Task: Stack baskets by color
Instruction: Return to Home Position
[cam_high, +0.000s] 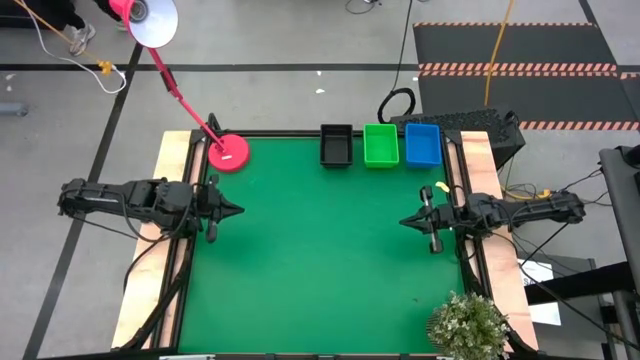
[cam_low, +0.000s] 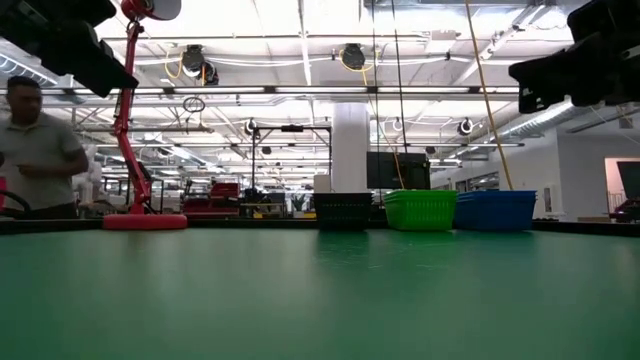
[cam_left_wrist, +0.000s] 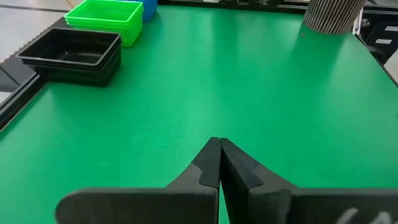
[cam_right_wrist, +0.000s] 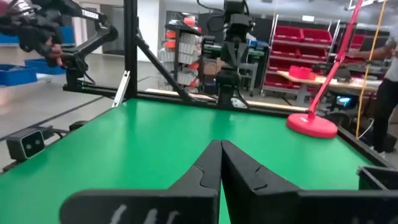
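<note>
Closest to the lens is my left gripper (cam_left_wrist: 219, 142), jaws pressed together with nothing in them, parked at 9 o'clock on the green table (cam_high: 320, 290). The pink lamp base (cam_high: 228, 153) sits at roughly 11 o'clock, near that arm. Along the 12-to-1 o'clock edge the baskets stand in a tidy row, just beside each other: black stack (cam_high: 336, 146), green stack (cam_high: 381, 145), blue stack (cam_high: 423, 144). They look sorted by color, though I can't count the layers for sure. The right gripper (cam_high: 405, 221) is at 3 o'clock, also closed and empty, well apart from the stacks.

So homing looks nearly done to me. To do it cleanly I'd keep both claws shut and pull each arm slowly out toward its own side, with no swing toward 12 — one nudge could knock a stack crooked — and on the left I'd mind that lamp base.
</note>
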